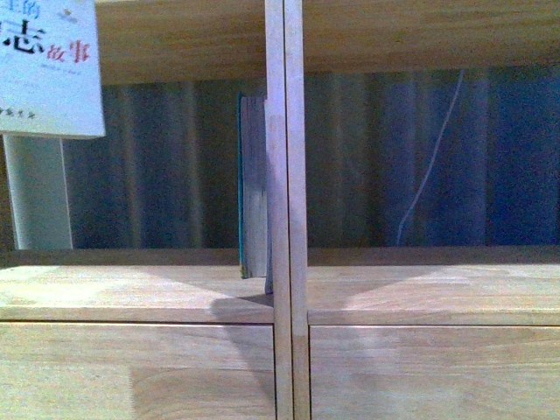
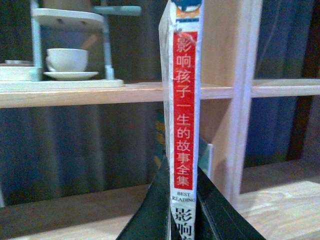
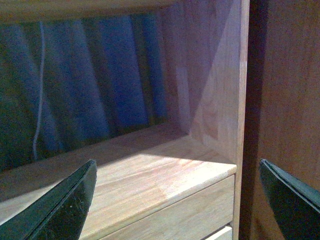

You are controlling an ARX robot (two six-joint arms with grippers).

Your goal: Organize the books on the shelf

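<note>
**A:** Which step is in hand?

**B:** Shelving the second book, I judge. The left gripper [image 2: 182, 187] has its fingers [image 2: 150, 212] pinching the lower spine of the thin paperback [image 2: 186, 110], held upright before the shelf [image 1: 175, 293]. In the front view its cover fills the upper left corner, clear of the board. The teal book [image 1: 252, 188] stands at frame centre against the central upright [image 1: 286, 131].

**A:** The right gripper [image 3: 177, 185]?

**B:** Its fingers are spread wide and hold nothing.

**A:** What does the next move call for?

**B:** Likely carrying the paperback across and lowering it, kept vertical, beside the teal book.

**A:** What is hidden?

**B:** The paperback's cover is cropped by the frame, and the fingers hide its foot. Neither arm shows in the front view.
</note>
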